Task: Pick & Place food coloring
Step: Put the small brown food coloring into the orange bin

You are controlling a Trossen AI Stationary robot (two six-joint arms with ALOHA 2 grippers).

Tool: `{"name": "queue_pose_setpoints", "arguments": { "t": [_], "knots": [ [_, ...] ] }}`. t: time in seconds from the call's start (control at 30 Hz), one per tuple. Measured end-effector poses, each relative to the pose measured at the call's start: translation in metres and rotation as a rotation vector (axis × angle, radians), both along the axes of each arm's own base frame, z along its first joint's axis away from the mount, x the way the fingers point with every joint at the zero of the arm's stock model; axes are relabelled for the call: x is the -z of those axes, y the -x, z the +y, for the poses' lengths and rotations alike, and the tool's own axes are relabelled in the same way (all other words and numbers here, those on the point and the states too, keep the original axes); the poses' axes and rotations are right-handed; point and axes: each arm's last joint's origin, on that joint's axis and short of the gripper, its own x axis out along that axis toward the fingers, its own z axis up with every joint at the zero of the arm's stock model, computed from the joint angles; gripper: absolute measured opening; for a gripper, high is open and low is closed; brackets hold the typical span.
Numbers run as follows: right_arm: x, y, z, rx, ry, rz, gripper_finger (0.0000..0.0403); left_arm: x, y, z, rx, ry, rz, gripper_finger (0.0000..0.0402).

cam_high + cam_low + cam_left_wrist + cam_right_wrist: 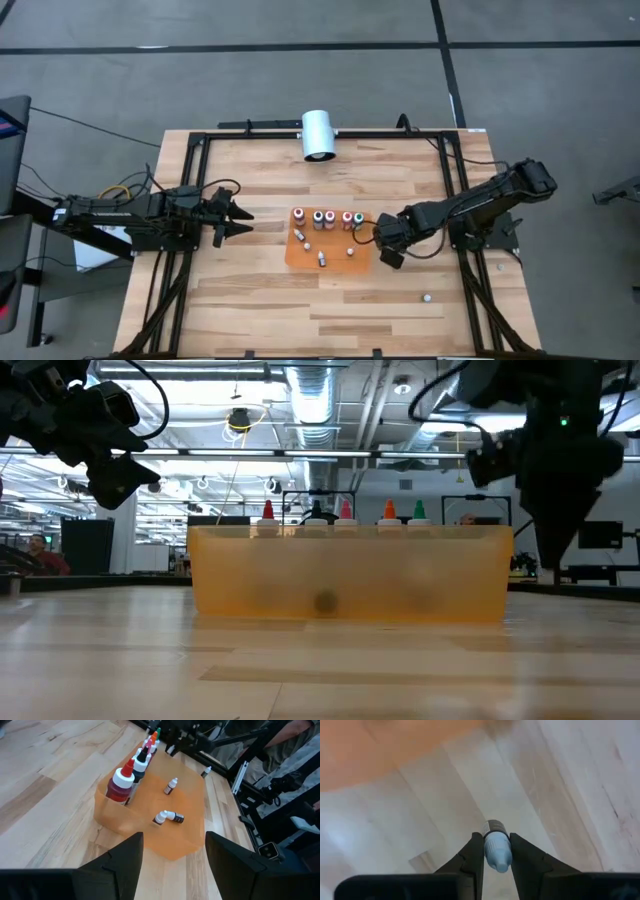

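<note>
Now the right hand (pixel 497 851) pinches a small blue-capped food coloring bottle (pixel 497 851) just beside the orange tray (pixel 330 262), on its right edge. Next it likely needs carrying over the tray and releasing. The left hand (pixel 228 222) waits spread, well left of the tray.

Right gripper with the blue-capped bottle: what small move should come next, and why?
Probably lift it and carry it toward the orange tray. The right gripper is shut on a small blue-capped bottle over bare wood beside the tray, where the other bottles stand. The left gripper waits open, apart.
</note>
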Motion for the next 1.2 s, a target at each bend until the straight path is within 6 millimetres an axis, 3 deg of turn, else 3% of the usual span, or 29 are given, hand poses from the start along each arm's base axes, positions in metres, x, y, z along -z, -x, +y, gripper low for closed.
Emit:
{"name": "queue_pose_setpoints", "arguments": {
  "t": [0.27,0.7,0.87,1.2],
  "knots": [
    [-0.035,0.011,0.003,0.024,-0.065,-0.204,0.0069,0.000,0.000,0.000,0.000,0.000,0.000,0.0206],
    [-0.105,0.004,0.027,-0.065,-0.302,-0.866,0.0072,0.000,0.000,0.000,0.000,0.000,-0.001,0.0206],
    [-0.107,-0.001,0.033,-0.078,-0.326,-0.912,0.0074,0.000,0.000,0.000,0.016,0.004,-0.001,0.0206],
    [-0.083,-0.019,0.033,0.013,-0.321,-0.817,0.0075,0.000,0.000,-0.001,0.046,0.013,-0.001,0.0206]
  ]
}}
